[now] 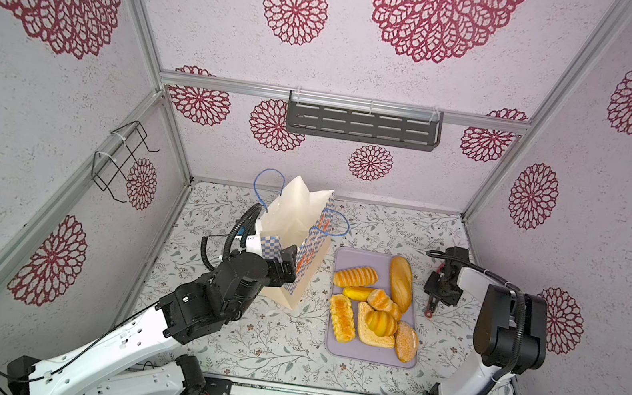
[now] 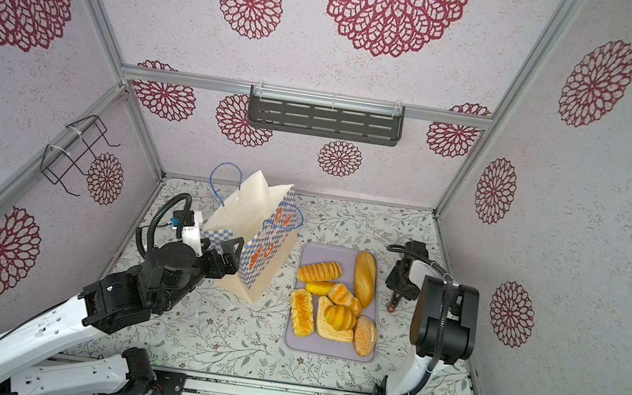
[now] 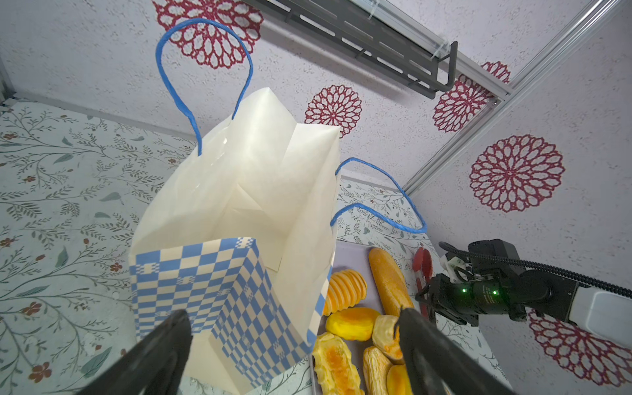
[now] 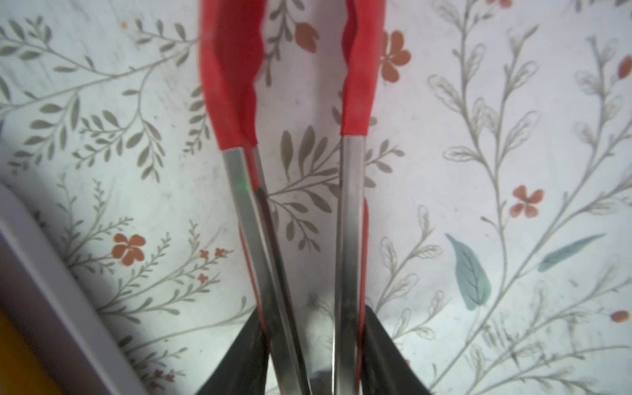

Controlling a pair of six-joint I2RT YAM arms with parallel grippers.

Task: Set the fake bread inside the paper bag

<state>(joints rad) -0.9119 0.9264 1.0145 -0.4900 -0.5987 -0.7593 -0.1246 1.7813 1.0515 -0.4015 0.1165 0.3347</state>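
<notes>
8 pieces of fake bread are counted in both top views. All lie on 1 lilac tray, right of centre in the frame. They are 1 long loaf, 1 ribbed roll, 1 oval yellow bun, 1 croissant, 1 rectangular pastry, 1 toast slice with 1 round ribbed bun resting on it, and 1 sugared oval bun.

1 paper bag is stood upright on the floral counter, just left of the tray at frame centre. Its mouth is open and 2 blue cord handles are raised.

The left gripper is held at the bag's checkered band with its jaws spread wide. In the left wrist view the bag's near corner is seen between the 2 fingers. Nothing is gripped, and contact with the paper cannot be told.

The right gripper is placed just right of the tray. Its jaws are pressed against the outer sides of the 2 steel arms of 1 pair of red tongs, whose red tips stand apart.
</notes>
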